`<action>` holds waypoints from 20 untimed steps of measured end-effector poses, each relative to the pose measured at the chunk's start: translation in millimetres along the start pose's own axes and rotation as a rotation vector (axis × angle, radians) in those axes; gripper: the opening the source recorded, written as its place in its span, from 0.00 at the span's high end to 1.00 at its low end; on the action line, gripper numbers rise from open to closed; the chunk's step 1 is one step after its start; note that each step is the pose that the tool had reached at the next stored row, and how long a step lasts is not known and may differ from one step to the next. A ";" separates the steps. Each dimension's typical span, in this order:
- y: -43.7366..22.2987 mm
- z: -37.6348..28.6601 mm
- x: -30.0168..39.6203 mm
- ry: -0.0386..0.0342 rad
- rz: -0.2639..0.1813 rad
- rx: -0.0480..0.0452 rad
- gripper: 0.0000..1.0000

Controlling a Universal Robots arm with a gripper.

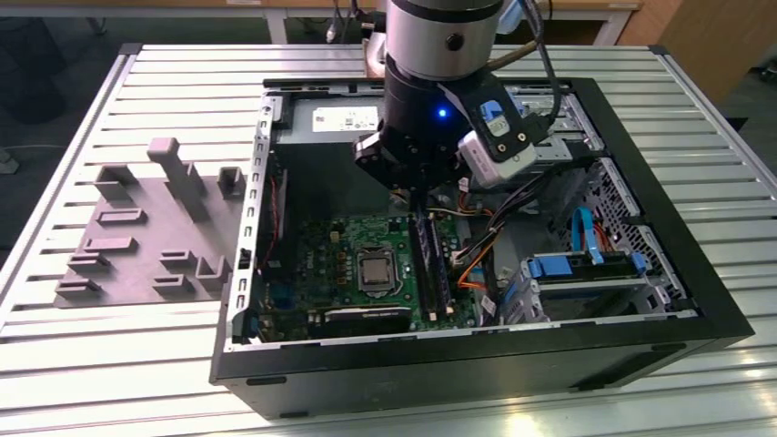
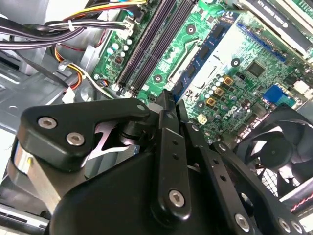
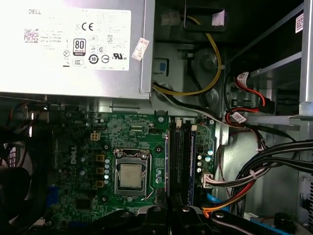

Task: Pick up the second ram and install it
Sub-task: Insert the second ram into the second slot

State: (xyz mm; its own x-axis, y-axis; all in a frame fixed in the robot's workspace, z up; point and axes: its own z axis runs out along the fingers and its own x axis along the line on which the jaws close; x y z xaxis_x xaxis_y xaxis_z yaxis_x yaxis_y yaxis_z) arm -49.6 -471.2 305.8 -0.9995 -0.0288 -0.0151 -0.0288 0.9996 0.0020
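Your gripper [image 1: 412, 189], fingers pinched together, holds the ram by its end above the far end of the slots, long axis running toward the case front.

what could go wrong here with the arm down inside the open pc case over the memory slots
1. The black gripper hangs right above the long black slot rails; a thin dark memory stick is held by its end above them, and a slight tilt or offset could jam it or stress the green motherboard.
2. The bundle of black, orange and yellow cables lies close beside the slots and might snag the arm.
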 end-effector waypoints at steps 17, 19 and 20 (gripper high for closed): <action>-1.4 22.5 -6.0 0.0003 0.000 0.0002 0.86; -1.4 22.6 -6.0 0.0002 0.000 0.0002 0.86; -1.4 22.6 -6.0 0.0002 0.000 0.0002 0.86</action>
State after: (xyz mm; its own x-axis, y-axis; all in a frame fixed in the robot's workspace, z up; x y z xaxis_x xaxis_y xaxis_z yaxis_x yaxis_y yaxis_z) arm -43.2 -472.4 283.3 -0.9995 -0.0285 -0.0149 -0.0286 0.9996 0.0019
